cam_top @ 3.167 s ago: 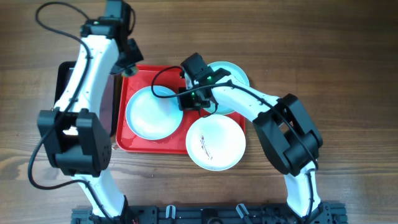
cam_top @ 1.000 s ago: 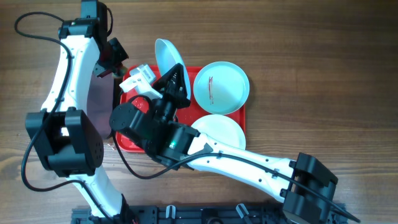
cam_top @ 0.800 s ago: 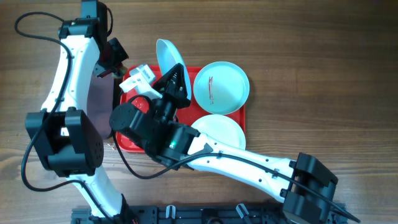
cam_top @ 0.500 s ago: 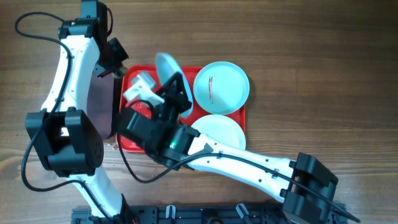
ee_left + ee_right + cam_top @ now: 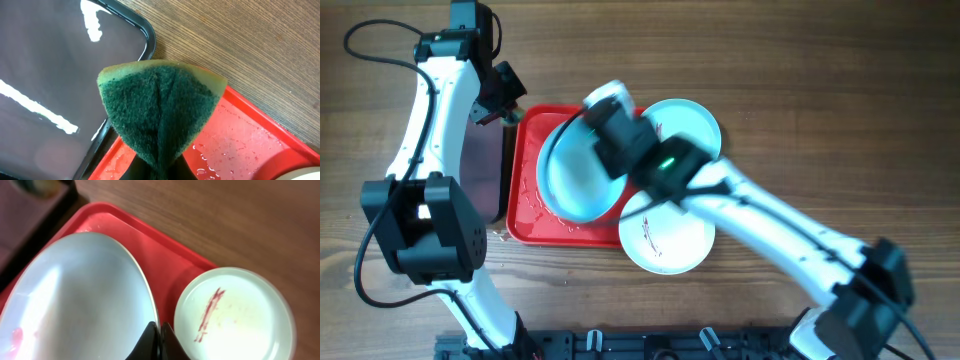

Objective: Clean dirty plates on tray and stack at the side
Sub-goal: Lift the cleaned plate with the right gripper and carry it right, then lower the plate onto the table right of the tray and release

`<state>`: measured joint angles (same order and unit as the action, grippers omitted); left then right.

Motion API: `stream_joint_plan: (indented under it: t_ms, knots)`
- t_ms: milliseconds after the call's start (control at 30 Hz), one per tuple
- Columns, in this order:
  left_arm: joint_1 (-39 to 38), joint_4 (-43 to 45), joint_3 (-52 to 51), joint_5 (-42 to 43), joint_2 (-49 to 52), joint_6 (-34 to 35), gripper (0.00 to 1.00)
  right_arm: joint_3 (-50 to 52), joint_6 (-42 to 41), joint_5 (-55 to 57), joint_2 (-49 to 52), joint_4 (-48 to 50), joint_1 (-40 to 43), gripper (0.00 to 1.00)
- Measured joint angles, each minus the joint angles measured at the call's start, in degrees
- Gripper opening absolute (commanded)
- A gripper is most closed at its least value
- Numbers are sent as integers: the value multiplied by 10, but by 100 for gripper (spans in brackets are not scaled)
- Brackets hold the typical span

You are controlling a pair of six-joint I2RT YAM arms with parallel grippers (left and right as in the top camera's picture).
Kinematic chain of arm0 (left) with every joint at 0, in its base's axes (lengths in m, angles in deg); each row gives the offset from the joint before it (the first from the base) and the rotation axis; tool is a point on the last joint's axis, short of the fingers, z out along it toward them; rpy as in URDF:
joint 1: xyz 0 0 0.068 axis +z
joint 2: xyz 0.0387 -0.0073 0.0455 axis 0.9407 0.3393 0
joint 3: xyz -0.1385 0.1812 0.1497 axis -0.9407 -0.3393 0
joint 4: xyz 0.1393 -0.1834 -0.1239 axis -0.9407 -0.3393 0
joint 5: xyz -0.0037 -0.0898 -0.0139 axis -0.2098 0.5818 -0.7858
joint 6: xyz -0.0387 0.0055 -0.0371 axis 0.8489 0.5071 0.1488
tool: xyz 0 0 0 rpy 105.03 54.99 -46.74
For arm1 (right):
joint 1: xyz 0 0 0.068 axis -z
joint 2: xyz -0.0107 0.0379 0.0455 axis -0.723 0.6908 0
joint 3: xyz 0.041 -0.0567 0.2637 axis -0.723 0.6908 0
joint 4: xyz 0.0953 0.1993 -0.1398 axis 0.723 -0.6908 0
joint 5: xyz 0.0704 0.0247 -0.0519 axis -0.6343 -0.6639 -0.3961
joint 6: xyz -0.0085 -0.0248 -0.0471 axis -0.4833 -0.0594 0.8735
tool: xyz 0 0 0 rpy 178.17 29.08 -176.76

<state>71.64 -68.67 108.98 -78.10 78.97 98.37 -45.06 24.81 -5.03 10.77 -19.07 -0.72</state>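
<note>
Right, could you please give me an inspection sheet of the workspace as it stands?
Surface: wooden table; droplets on the tray.
Job's things: held plate over the tray; turquoise plate and white plate both smeared, the white one overhanging the tray's edge.
Clutter: black tray beside the tray.
Tools: left tool shut on a green sponge; right tool shut on the held plate's rim.
Cables: black cables loop over the table, the right one over the tray too.
Surroundings: nothing seen.
</note>
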Motion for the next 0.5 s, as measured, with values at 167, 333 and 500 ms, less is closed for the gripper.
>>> stream_joint_plan:
  t_ms: [167,333,500]
  knots:
    - [0,-2,0,0,0,0,4,0,-14,-165,-35,-44,145,4]
    - [0,-2,-1,0,0,0,4,0,-20,-240,-56,-108,305,4]
    - [0,-2,-6,0,0,0,4,3,-26,-249,-58,-153,451,4]
